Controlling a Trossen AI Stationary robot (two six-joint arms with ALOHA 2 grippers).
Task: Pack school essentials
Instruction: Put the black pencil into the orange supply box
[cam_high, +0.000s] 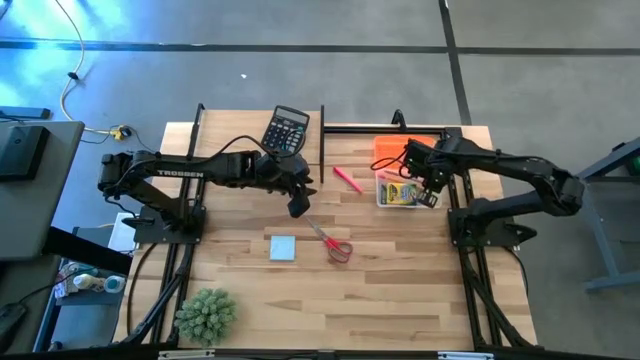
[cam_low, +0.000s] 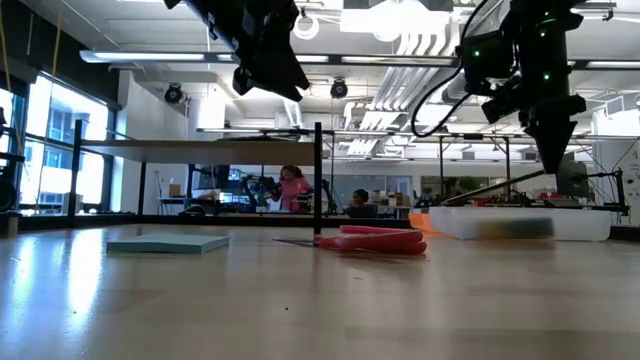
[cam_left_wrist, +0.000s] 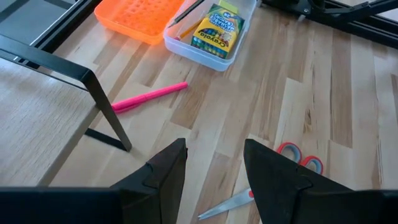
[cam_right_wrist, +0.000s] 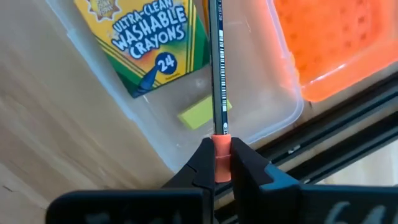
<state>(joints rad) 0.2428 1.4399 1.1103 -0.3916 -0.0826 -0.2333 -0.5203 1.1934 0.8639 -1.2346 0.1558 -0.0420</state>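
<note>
My right gripper (cam_right_wrist: 221, 163) is over the clear plastic box (cam_high: 398, 190) near the table's far right and is shut on a thin dark pencil (cam_right_wrist: 217, 68). In the box lie the yellow crayon box (cam_right_wrist: 149, 37) and the lime-green eraser (cam_right_wrist: 204, 113). My left gripper (cam_left_wrist: 214, 168) hangs open above the table's middle, touching nothing. The pink-red marker (cam_left_wrist: 149, 98) lies flat beyond it, and the red-handled scissors (cam_high: 332, 242) and pale blue note pad (cam_high: 283, 247) lie flat on the near side. My right gripper pinches the pencil at its pink eraser end (cam_right_wrist: 221, 144) between the two fingers. The pencil runs on past the fingertips, at a steep angle to the fingers. It slants down over the open box (cam_low: 520, 225); I cannot tell whether its far tip rests inside.
The orange lid (cam_high: 395, 152) lies beside the box on its far side. A black calculator (cam_high: 287, 130) sits at the far edge and a spiky green plant (cam_high: 205, 315) at the near left corner. A black metal frame (cam_left_wrist: 93, 93) stands on the table's far half.
</note>
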